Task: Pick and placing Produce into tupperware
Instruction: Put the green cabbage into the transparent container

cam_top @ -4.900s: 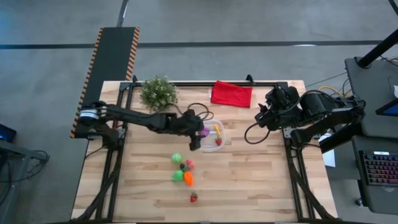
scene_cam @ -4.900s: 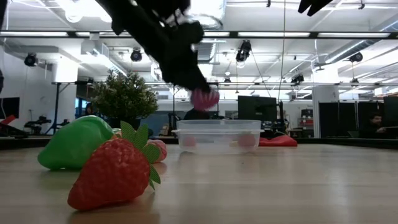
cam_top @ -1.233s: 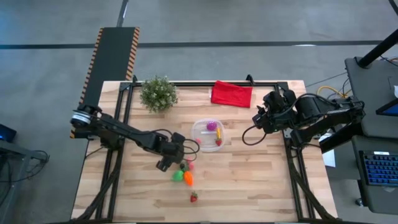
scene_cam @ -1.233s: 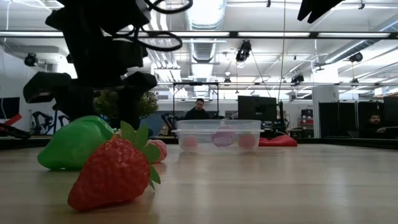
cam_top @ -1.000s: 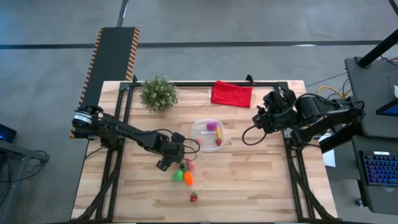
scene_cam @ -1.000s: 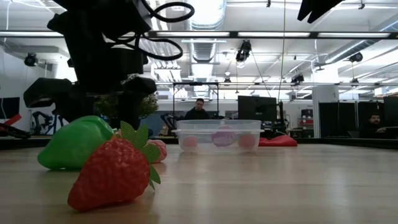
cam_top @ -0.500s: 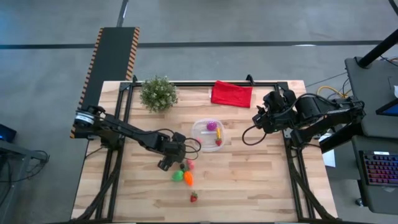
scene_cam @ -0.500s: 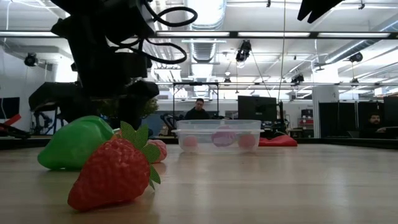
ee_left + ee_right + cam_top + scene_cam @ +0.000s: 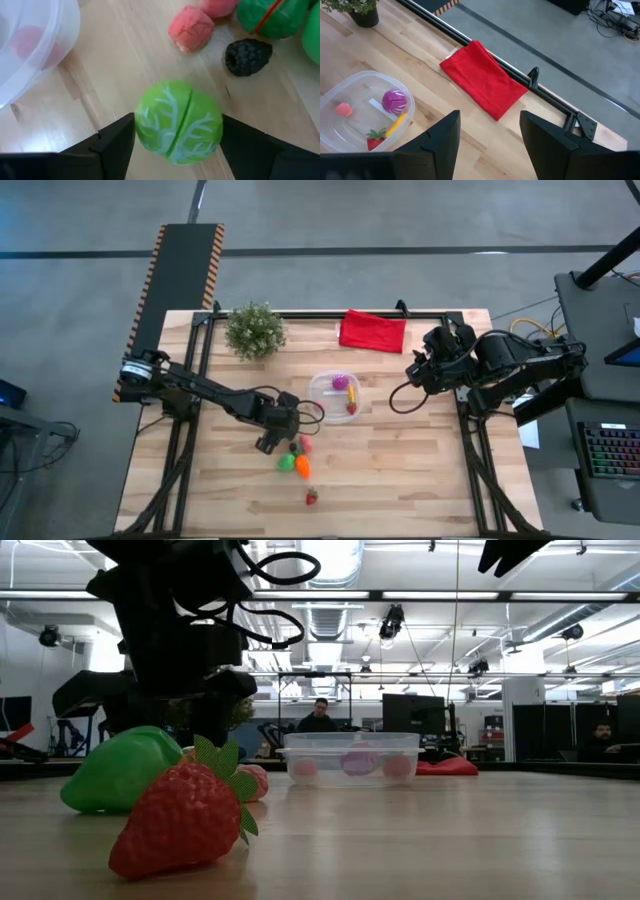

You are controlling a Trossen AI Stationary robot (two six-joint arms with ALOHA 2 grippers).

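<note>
green sprout between the fingers

left gripper (image 9: 177,142) low at the table, fingers apart around green produce (image 9: 178,121), not visibly clamped. best closed squarely across it, lifted clear of neighbouring pieces, then carried over to tupperware (image 9: 321,383). right gripper (image 9: 487,137) parked open at the right edge.

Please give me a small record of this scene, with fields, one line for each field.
left gripper: left gripper low over the table, its fingers on either side of the green cabbage piece; grip cannot be told
right gripper: right gripper open, waiting at the table's right side
tupperware: tupperware mid-table, holding purple, yellow and red pieces
produce outside: pink piece, black berry, strawberry, orange piece
other things: potted plant, red cloth
</note>
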